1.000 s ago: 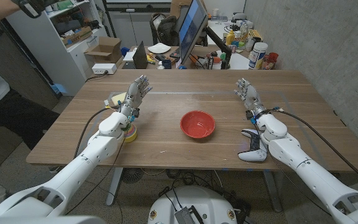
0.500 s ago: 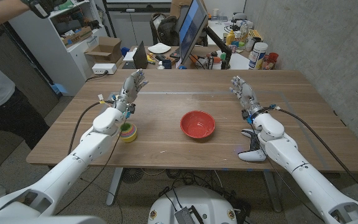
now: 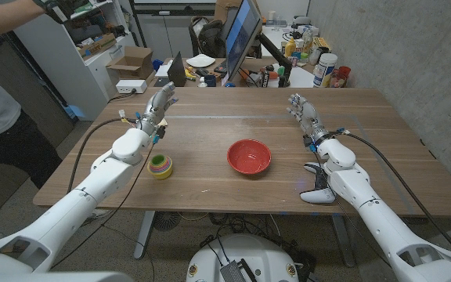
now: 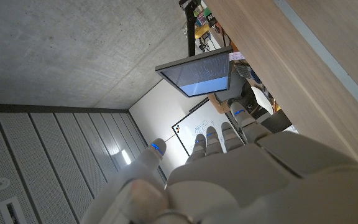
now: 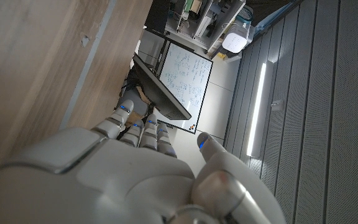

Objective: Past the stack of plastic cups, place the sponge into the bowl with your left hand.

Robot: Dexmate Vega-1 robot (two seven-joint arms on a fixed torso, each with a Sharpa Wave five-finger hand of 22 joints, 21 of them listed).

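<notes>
your left hand [image 3: 156,109] hangs empty, fingers spread, by the table's left edge past the stack of plastic cups [image 3: 160,165], likely hunting the sponge i can't see; red bowl [image 3: 249,157] waits mid-table.

An office or lab workroom: past the wooden table [image 3: 233,188] stands a cluttered desk with a lit monitor [image 3: 241,35], bottles and jars, beside shelving [image 3: 92,39] with boxes, a whiteboard [image 5: 185,78], grey cabinets and a bare concrete wall [image 3: 413,55]
</notes>
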